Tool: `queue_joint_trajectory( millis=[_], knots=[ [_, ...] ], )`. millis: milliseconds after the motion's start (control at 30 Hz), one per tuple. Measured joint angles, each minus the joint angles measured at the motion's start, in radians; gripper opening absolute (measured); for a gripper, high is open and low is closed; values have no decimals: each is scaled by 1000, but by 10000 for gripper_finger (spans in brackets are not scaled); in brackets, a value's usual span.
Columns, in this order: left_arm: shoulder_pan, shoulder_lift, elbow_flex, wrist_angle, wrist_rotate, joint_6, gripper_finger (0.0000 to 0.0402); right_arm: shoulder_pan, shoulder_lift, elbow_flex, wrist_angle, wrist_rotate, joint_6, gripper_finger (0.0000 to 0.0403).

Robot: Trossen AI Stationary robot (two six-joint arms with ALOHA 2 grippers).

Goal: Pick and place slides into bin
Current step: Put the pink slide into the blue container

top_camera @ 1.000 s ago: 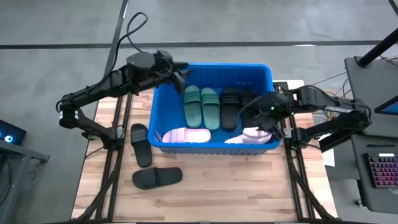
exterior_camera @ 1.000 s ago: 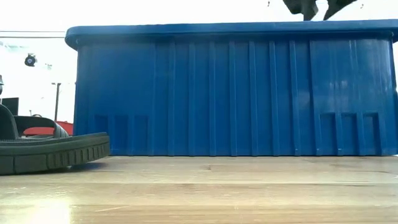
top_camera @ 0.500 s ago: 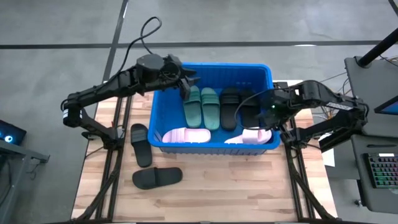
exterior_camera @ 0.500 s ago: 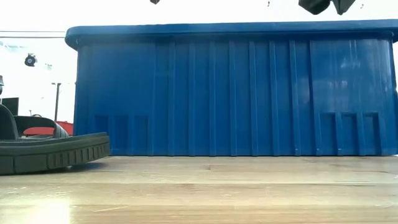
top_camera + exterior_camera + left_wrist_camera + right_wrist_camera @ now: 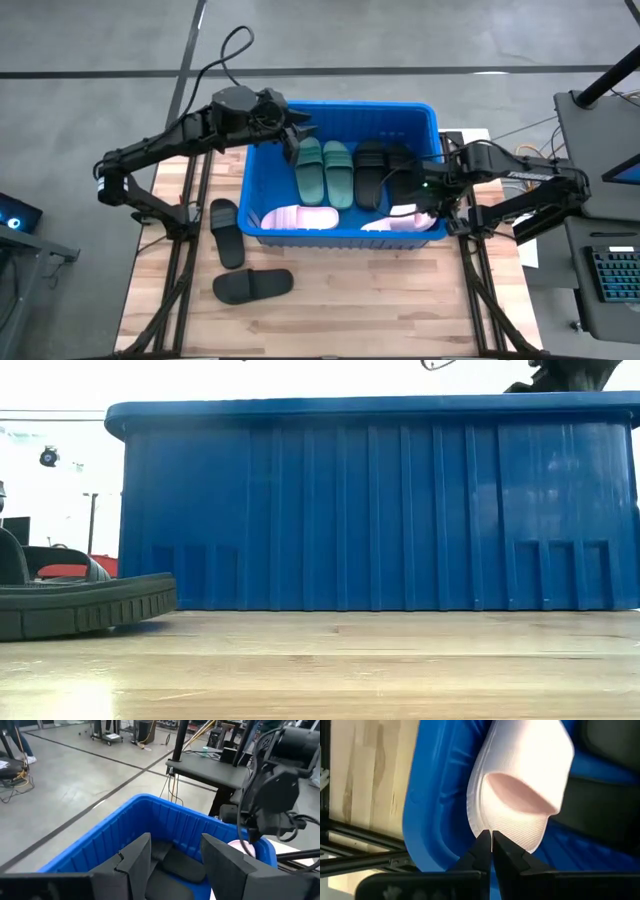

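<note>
The blue bin (image 5: 260, 160) holds two dark green slides (image 5: 325, 172), two black slides (image 5: 383, 170) and two pale pink slides (image 5: 298, 217) along its near wall. Two more black slides (image 5: 226, 232) (image 5: 253, 286) lie flat on the table to the bin's left; one black slide (image 5: 80, 600) shows in the low view. My left gripper (image 5: 175, 865) hangs open over the bin's far left corner, with nothing between its fingers. My right gripper (image 5: 491, 840) is shut over the right-hand pink slide (image 5: 520, 785) in the bin's near right corner. My right gripper points down into the bin, its shut fingertips (image 5: 484, 847) at the side edge of the right-hand pink slide's sole (image 5: 487, 826). I cannot tell whether they touch it. The slide lies in the bin beside the near wall.
The bin's ribbed near wall (image 5: 380, 510) stands high above the wooden table top (image 5: 340, 290). Bare table lies in front of the bin. Beyond the table are a dark desk (image 5: 210, 770) and a keyboard (image 5: 612, 275) to the right.
My right gripper has shut and come down toward the right-hand pink slide. My left gripper has moved a little toward the table's right, from the bin's far left rim to over its corner, staying open. The slides have not moved.
</note>
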State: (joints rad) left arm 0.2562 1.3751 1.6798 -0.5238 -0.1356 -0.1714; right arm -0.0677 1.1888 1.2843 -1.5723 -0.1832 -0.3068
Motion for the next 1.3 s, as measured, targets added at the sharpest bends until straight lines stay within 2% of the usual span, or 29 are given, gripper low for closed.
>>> queue_joint_trajectory(
  millis=[333,600,867,1033,1300],
  knots=[
    [1,-39,0,-1,-1,44,157,0,32,-68,2,-7,-5,8],
    [6,-50,0,-11,-3,56,157,-1,140,-123,82,2,-56,8],
    [6,-50,0,-40,-3,58,157,-19,158,-70,95,11,-52,8],
    [6,-52,0,-71,-3,58,157,-58,128,-38,85,130,-30,8],
    [6,-68,0,-69,-3,78,157,-90,165,-72,96,105,-57,8]
  ],
)
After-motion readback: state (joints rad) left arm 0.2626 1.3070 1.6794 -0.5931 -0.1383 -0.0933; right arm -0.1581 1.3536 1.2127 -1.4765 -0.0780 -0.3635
